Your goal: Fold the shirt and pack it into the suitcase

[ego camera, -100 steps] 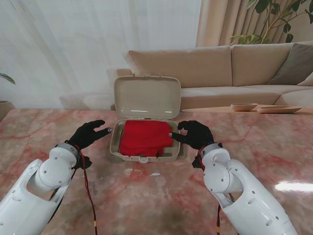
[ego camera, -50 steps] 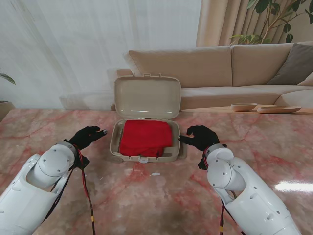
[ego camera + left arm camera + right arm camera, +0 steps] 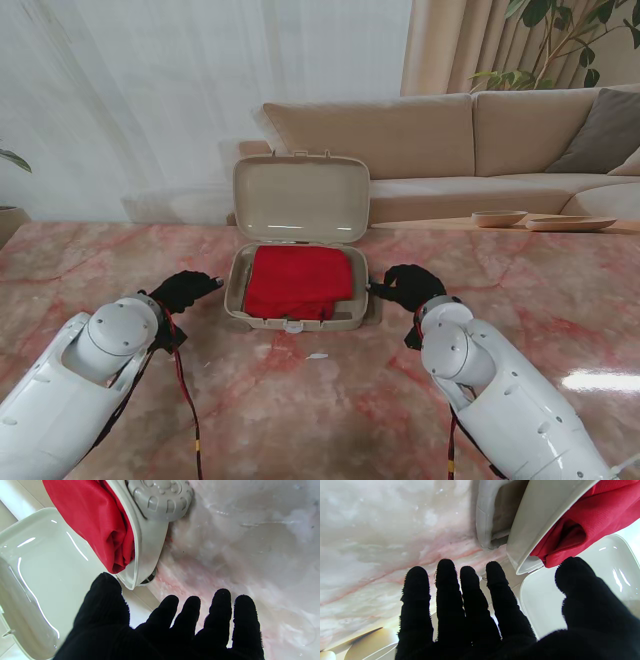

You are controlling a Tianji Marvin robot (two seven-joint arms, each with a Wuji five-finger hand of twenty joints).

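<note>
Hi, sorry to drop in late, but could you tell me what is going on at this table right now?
The robot is packing a shirt. The folded red shirt already lies inside the open beige suitcase on the marble table, with the lid standing upright. The left hand and right hand sit on either side of the case, open and holding nothing, their fingers clear of the case and cloth.

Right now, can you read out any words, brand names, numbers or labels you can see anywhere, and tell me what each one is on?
None: no readable text shows in any view.
The suitcase carries no legible brand or label; its lid is plain.
The red shirt shows no print or tag.
The small white scrap on the table is too small to read.
</note>
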